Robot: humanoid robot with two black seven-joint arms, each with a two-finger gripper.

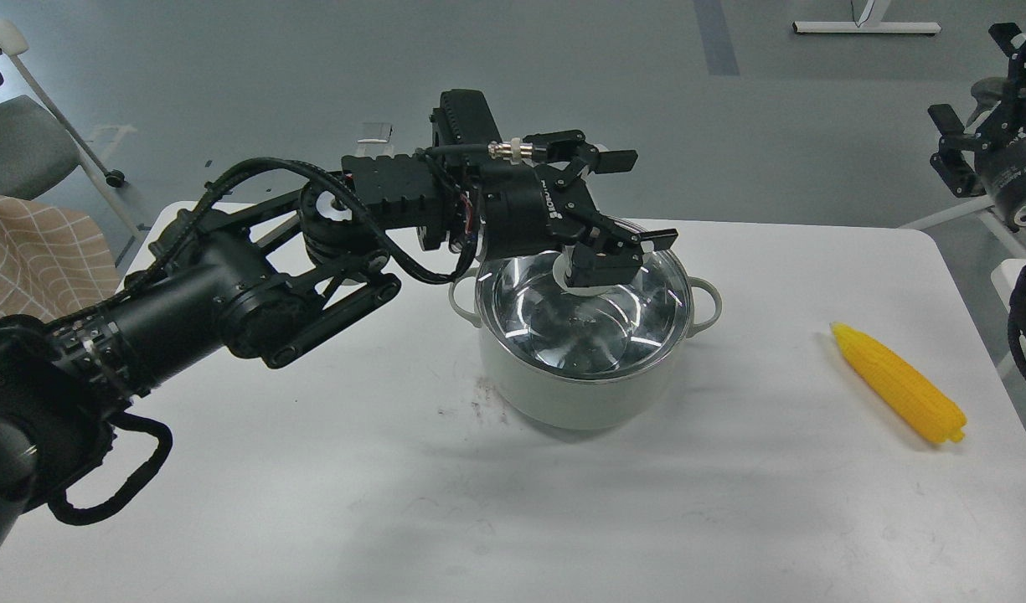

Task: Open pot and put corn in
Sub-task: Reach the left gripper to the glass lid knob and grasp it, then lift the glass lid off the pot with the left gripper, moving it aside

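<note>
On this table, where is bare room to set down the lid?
Bare patches: the wide front strip of the table below the pot, and the stretch between the pot and the corn. Crowded: the left side, under the left arm, and over the pot, where the left gripper stands with open jaws.

Grey-green pot (584,381) upright mid-table, yellow corn (898,383) lying well right
</note>
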